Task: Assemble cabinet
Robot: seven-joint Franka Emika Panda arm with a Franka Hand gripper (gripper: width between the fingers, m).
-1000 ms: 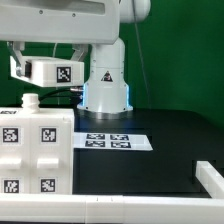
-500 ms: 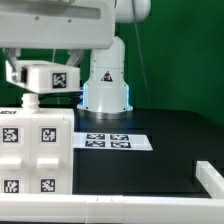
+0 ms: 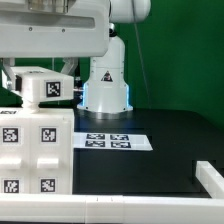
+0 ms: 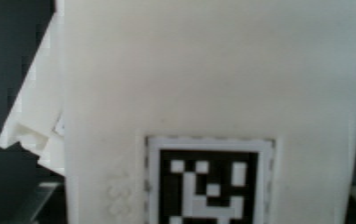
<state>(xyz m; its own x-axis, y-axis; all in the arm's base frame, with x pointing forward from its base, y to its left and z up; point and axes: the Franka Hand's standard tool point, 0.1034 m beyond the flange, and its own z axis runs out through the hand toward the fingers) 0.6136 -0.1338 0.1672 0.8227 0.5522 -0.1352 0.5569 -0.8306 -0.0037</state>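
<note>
Carrying a small white cabinet piece [image 3: 47,86] w/ one black-and-white tag on its face, held above the big cabinet body [image 3: 36,150] at the exterior view's left, resting on the peg on its top as far as can be judged. Gripper [image 3: 30,76] mostly hidden behind the arm housing and the piece itself; jaws standing wide, apparently spanning the piece's broad sides and gripping it. Wrist view filling almost entirely w/ the same piece [image 4: 201,110]: flat matte white face, tag low on it, a lighter edge showing along one side. Big body sitting on the black worktop [image 3: 170,150], four tags on its front, a short white peg [image 3: 30,100] sticking up from its top just under the carried piece. Marker board [image 3: 113,141] lying flat beside it, well clear. Another white part [image 3: 209,183] sitting at the exterior view's right edge. Handling, as a guess: rigid hollow plastic, prob. light, not fragile, but matte-smooth faces likely slipping or twisting if gripped off-centre. Best hold prob. across two parallel flat sides, near mid-height, keeping the tag face and the mating edge free. Lining up w/ the peg prob. needing the piece kept square, no tilt.
</note>
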